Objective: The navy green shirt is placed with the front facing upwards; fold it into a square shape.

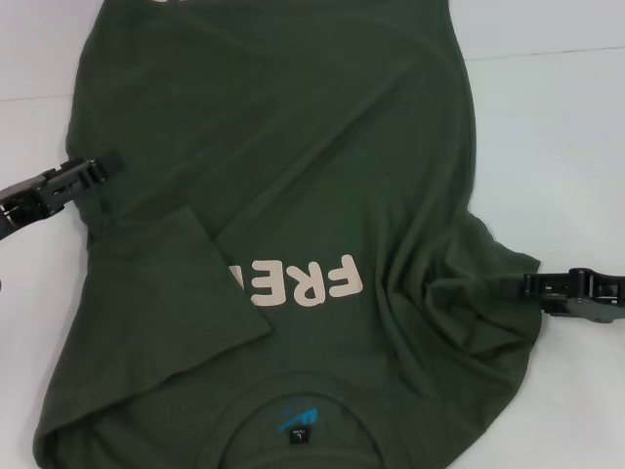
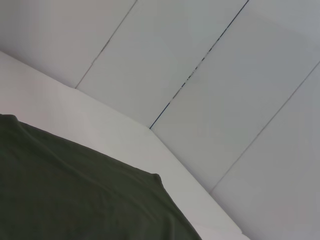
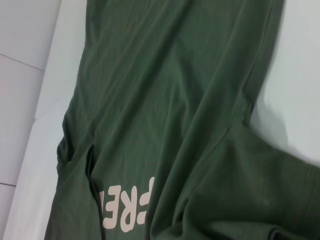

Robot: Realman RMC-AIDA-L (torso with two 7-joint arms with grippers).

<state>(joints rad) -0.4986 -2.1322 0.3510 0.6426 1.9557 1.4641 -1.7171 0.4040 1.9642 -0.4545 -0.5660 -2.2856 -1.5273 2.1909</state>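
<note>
White table [image 1: 566, 127] fills the background, with pale wall panels visible beyond its edge in the left wrist view. Spread across the table lies the navy green shirt [image 1: 293, 147], front upward, collar nearest the robot and hem running out of the head view at the far side. Its left sleeve [image 1: 186, 283] is already turned inward over the chest, where it covers the end of the pale "FREE!" lettering [image 1: 303, 280]; the right sleeve [image 1: 479, 293] lies bunched and creased, not yet folded. A blue-and-black neck label [image 1: 298, 422] shows inside the collar. At the shirt's left edge the left gripper [image 1: 103, 166] is raised above the fabric margin; whether it is parted or has cloth in it cannot be told. At the opposite edge the right gripper [image 1: 508, 286] points inward at the rumpled right sleeve, its tip at the cloth; its opening and hold likewise cannot be told. Judged from this layout, the sleeve-folding step is in hand, one side done and the other pending. The next move appears to call for a secure pinch on the right sleeve margin and a carry inward across the chest, with the creases smoothed so the sides lie parallel before the lengthwise folds.
</note>
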